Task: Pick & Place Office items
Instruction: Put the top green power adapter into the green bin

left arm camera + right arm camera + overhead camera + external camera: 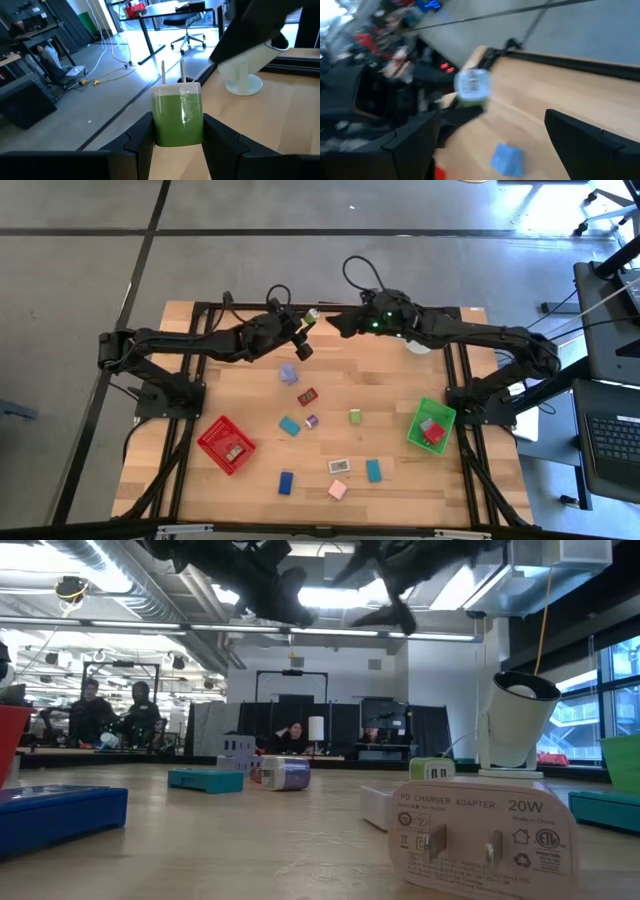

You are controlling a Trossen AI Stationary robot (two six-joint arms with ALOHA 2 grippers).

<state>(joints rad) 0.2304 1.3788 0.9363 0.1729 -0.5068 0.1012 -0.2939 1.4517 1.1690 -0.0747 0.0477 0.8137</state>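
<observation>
both arms reach inward and meet high over the table's far edge. the left gripper (pixel 306 328) clamps a green charger (pixel 178 116) aloft, its long axis and two prongs pointing toward the right gripper (pixel 338 323), which faces it, fingers spread wide and holding nothing.

Red basket (pixel 226 444) near left front of table (pixel 400 380); green basket (pixel 432 424) at right. White round stand (pixel 517 726) upright at far right edge. People seated behind (pixel 110 715).
</observation>
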